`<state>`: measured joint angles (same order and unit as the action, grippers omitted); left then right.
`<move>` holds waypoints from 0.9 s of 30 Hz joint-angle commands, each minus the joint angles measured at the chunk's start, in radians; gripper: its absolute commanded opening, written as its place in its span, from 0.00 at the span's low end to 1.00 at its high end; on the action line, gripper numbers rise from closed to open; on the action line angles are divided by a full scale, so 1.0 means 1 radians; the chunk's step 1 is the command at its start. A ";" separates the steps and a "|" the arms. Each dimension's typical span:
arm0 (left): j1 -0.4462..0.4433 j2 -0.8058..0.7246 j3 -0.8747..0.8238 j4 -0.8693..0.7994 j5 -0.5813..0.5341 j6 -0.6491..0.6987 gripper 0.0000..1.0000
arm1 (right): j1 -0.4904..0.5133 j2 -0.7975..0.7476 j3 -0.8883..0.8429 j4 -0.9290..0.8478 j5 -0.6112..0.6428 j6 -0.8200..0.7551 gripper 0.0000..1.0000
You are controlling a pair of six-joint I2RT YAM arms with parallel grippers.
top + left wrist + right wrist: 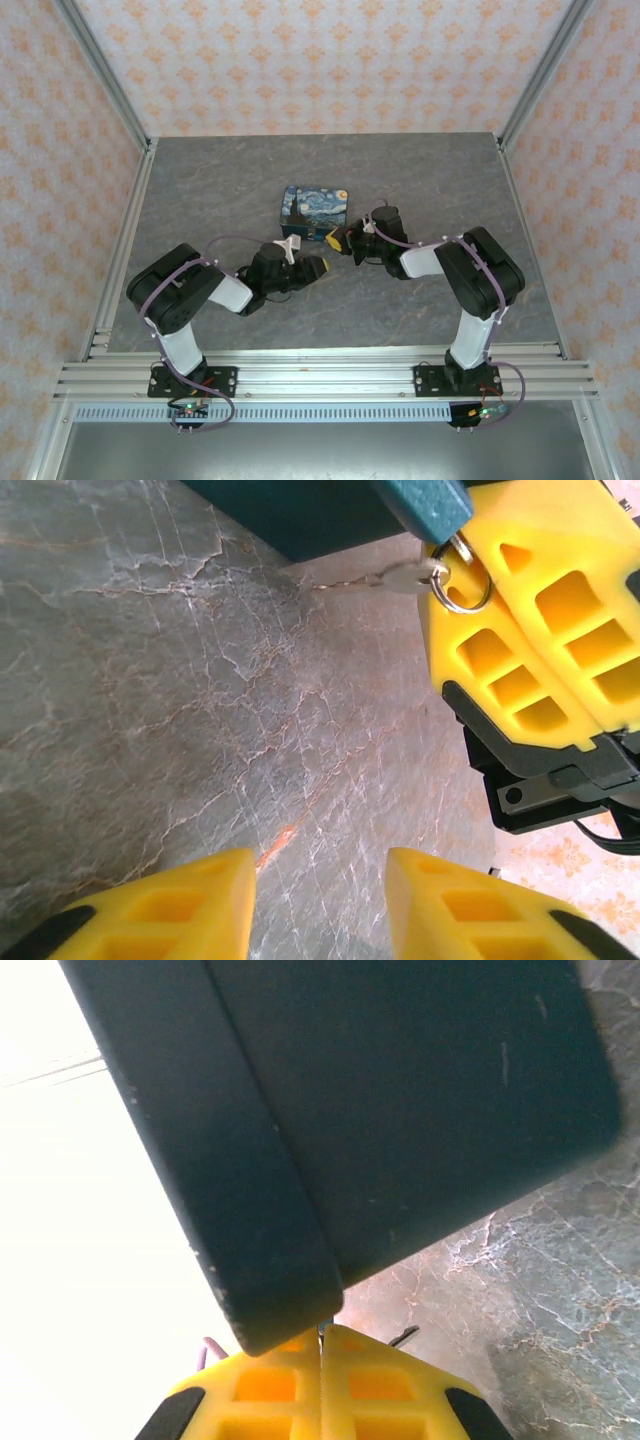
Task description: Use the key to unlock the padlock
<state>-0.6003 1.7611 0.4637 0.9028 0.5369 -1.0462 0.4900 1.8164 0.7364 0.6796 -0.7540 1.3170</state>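
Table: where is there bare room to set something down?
Bare table behind the painted box up to the back wall, and beside both side rails. Crowded in front of the box, where left gripper and right gripper sit close.

grey veined stone-look bench (180, 700): matt, fine cracked marbling; silver metal key (395, 578) and split ring (462, 609): bright, glossy; dark teal box (320, 510): smooth, satin; left claw (320, 870): yellow plastic, matt, slightly grainy

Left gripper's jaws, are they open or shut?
Open. On the left gripper, the yellow jaws stand apart with bare table between them, gripping nothing.
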 commanded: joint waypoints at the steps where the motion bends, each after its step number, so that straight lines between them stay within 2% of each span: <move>1: 0.005 -0.047 -0.024 0.003 0.001 -0.025 0.45 | 0.004 -0.023 0.037 -0.030 0.021 -0.032 0.00; 4: 0.005 -0.127 -0.033 -0.061 -0.019 -0.019 0.55 | 0.003 -0.024 0.037 -0.063 0.017 -0.064 0.00; 5: 0.006 -0.158 -0.033 -0.087 -0.029 -0.015 0.58 | 0.003 -0.026 0.035 -0.076 0.016 -0.082 0.07; 7: 0.012 -0.234 -0.030 -0.160 -0.051 -0.009 0.65 | 0.003 -0.044 0.022 -0.105 0.025 -0.115 0.30; 9: 0.021 -0.311 -0.016 -0.261 -0.077 0.000 0.70 | 0.003 -0.071 0.012 -0.148 0.036 -0.153 0.45; 10: 0.029 -0.351 -0.005 -0.315 -0.087 0.011 0.73 | 0.004 -0.091 0.004 -0.173 0.044 -0.174 0.49; 14: 0.070 -0.466 0.046 -0.484 -0.117 0.036 0.81 | 0.011 -0.172 -0.007 -0.301 0.068 -0.294 0.52; 17: 0.111 -0.504 0.114 -0.615 -0.125 0.074 0.84 | 0.023 -0.205 0.037 -0.427 0.076 -0.440 0.52; 19: 0.146 -0.499 0.166 -0.694 -0.127 0.092 0.87 | 0.036 -0.198 0.099 -0.525 0.079 -0.566 0.53; 24: 0.242 -0.432 0.295 -0.861 -0.108 0.134 0.88 | 0.088 -0.118 0.234 -0.741 0.182 -0.826 0.53; 27: 0.295 -0.381 0.381 -0.950 -0.089 0.171 0.89 | 0.109 -0.075 0.262 -0.764 0.239 -0.914 0.53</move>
<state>-0.3389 1.3499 0.7815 0.1116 0.4374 -0.9379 0.5835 1.7004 0.9791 0.0467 -0.6048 0.5861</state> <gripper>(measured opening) 0.887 0.528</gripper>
